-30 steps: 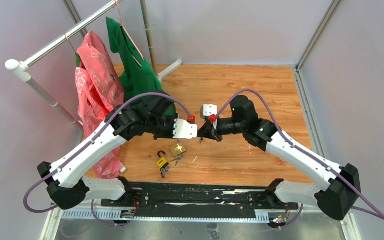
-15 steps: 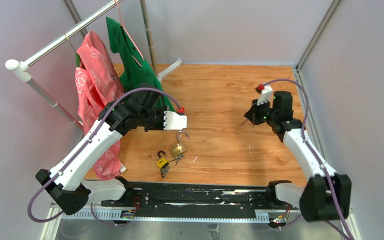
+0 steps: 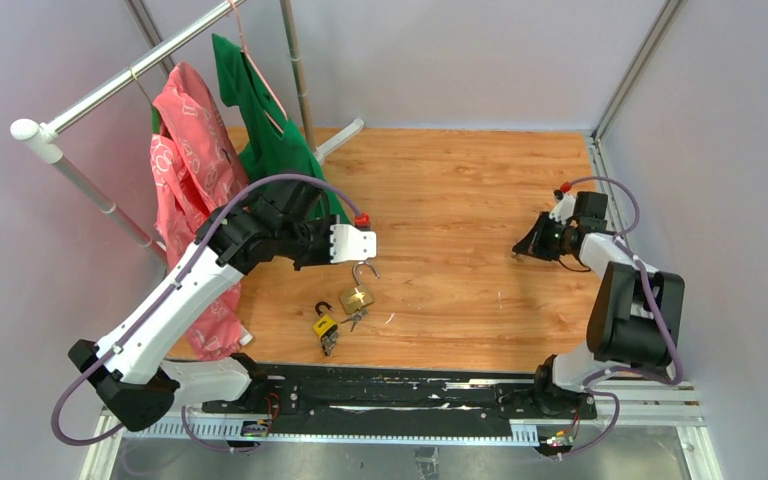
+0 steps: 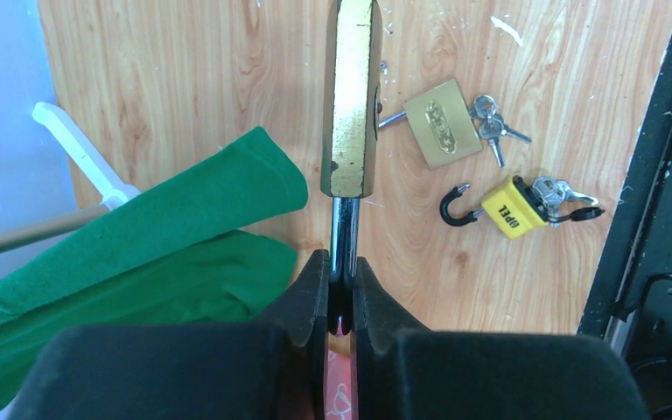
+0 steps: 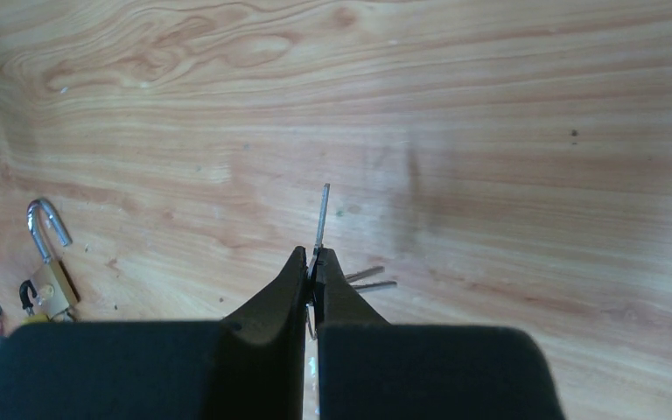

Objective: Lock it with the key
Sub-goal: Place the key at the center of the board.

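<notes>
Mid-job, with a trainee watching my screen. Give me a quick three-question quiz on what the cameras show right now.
1. True or false: the yellow padlock has its shackle open.
2. The right gripper holds: A) a key B) a padlock C) nothing.
3. Fill in: the left gripper holds the brass padlock by its ____.
Key: 1 true; 2 A; 3 shackle.

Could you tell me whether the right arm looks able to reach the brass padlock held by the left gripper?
Probably yes. The padlock is held by its shackle in the left gripper, its body free, and only bare table lies between it and the right gripper, which holds the key.
</notes>
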{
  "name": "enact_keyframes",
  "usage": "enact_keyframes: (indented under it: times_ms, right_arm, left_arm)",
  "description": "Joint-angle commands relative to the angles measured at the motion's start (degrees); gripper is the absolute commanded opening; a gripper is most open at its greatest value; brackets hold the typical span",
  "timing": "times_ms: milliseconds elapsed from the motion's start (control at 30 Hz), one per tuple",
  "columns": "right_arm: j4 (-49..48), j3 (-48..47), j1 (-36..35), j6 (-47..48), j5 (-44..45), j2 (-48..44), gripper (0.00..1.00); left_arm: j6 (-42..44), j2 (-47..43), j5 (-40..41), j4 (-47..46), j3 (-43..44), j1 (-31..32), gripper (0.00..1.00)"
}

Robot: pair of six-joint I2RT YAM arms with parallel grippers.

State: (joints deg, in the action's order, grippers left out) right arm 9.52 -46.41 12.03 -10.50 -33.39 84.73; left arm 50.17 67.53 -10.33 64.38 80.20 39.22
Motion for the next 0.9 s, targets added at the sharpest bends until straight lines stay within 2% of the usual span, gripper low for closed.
enact_keyframes:
  times_ms: [0,300,333,400,467,533,567,600,767,833,867]
  right_arm:
    - [0.10,-3.31,1.90,-0.30,-1.69,6.27,0.00]
    - [0.34,-7.94,3.78,1.01,2.86,13.57,0.01]
    - [0.70,-8.64,3.74,1.20,2.96,14.43,0.05]
    - [2.00,-9.77,3.74,1.82,3.45,15.74,0.20]
    - [3.92,-10.79,3.73,2.91,5.09,16.32,0.41]
    - [5.65,-11.78,3.78,3.72,7.43,15.95,0.53]
    - [6.79,-12.39,3.79,4.04,8.97,15.43,0.66]
    - [7.94,-13.10,3.79,4.41,10.71,14.38,0.73]
    - [15.74,-19.37,1.87,7.49,17.66,6.97,0.76]
    - [17.73,-21.47,-0.92,11.74,16.14,3.50,0.76]
    - [18.29,-22.12,-4.00,14.92,11.68,0.34,0.76]
  left_arm:
    - [-1.61,-1.68,-2.41,-3.82,0.73,1.30,0.00]
    - [-3.10,-1.35,-3.23,-3.81,0.90,1.97,0.00]
    - [-3.09,-1.23,-3.21,-3.80,0.91,2.12,0.00]
    - [-3.05,-1.05,-3.21,-3.73,0.93,2.24,0.00]
    - [-3.03,-1.00,-3.21,-3.70,0.96,2.50,0.00]
    - [-2.79,-1.12,-3.14,-3.76,0.82,2.81,0.00]
    - [-2.65,-1.09,-3.08,-3.75,0.75,3.01,0.00]
    - [-2.55,-1.13,-2.89,-3.75,0.68,3.23,0.00]
    - [-2.54,-1.22,-3.16,-3.82,0.33,3.90,0.00]
    - [-2.47,-1.22,-3.44,-3.82,0.23,4.08,0.00]
    - [-2.45,-1.18,-3.61,-3.82,0.15,4.15,0.00]
